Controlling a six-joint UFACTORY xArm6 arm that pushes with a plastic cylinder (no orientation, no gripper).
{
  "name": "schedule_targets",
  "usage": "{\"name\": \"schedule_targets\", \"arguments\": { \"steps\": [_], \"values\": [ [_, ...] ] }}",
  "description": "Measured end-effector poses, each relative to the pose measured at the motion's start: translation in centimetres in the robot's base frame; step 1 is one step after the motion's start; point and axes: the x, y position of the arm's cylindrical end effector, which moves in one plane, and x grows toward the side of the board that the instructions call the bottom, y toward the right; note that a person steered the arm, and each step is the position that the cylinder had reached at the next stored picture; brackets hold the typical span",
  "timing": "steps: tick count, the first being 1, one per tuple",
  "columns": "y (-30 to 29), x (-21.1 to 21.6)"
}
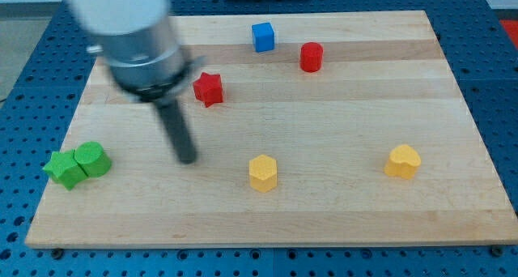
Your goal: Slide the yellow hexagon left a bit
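Note:
The yellow hexagon [262, 172] stands low on the wooden board [340, 212], about midway across. My tip [187, 158] rests on the board to the left of the hexagon, apart from it by about a block's width and a half. The rod rises up and left to the grey arm body at the view's top left. A second yellow block [402, 161], heart-like in shape, sits further to the right.
A red star [208, 88] lies just right of the rod's upper part. A blue cube [263, 36] and a red cylinder [312, 57] sit near the top edge. A green star [64, 168] and a green cylinder [93, 159] touch at the left edge.

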Motion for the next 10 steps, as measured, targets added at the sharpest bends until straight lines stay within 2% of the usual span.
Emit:
{"name": "schedule_targets", "arguments": {
  "steps": [1,2,3,4,7,10],
  "values": [
    [11.5,-2.1],
    [19.9,-0.1],
    [15.6,2.4],
    [7.9,2.4],
    [7.1,2.4],
    [2.9,2.4]
  ]
}}
